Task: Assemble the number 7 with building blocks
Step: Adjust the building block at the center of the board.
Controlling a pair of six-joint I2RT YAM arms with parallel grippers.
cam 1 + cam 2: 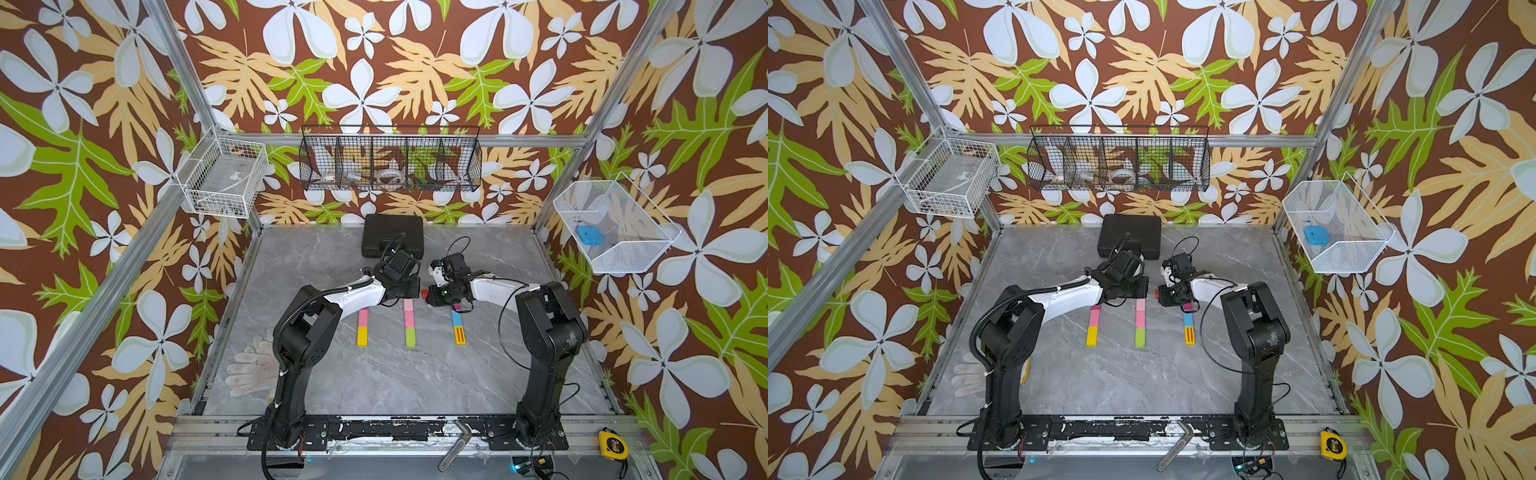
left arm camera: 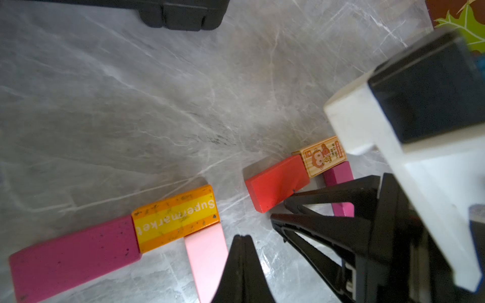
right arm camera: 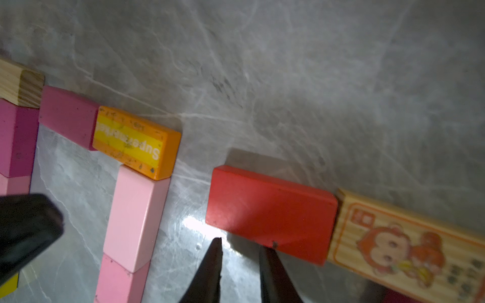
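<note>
Wood under smooth paint likely makes the red block (image 3: 270, 212) light, stiff and slightly slippery; lying flat on the tabletop (image 3: 315, 78), end to end with the monkey-printed wooden block (image 3: 406, 249), it is best pinched across its long edges. Right pincer (image 3: 240, 251) sits nearly closed, empty, one tip at that block's edge; left pincer (image 2: 242, 241) is pressed together, empty.

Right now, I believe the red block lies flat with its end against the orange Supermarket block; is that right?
Not quite. The red block lies flat, but its end is against the wooden monkey block. A gap separates it from the orange block, as the right wrist view shows.
</note>
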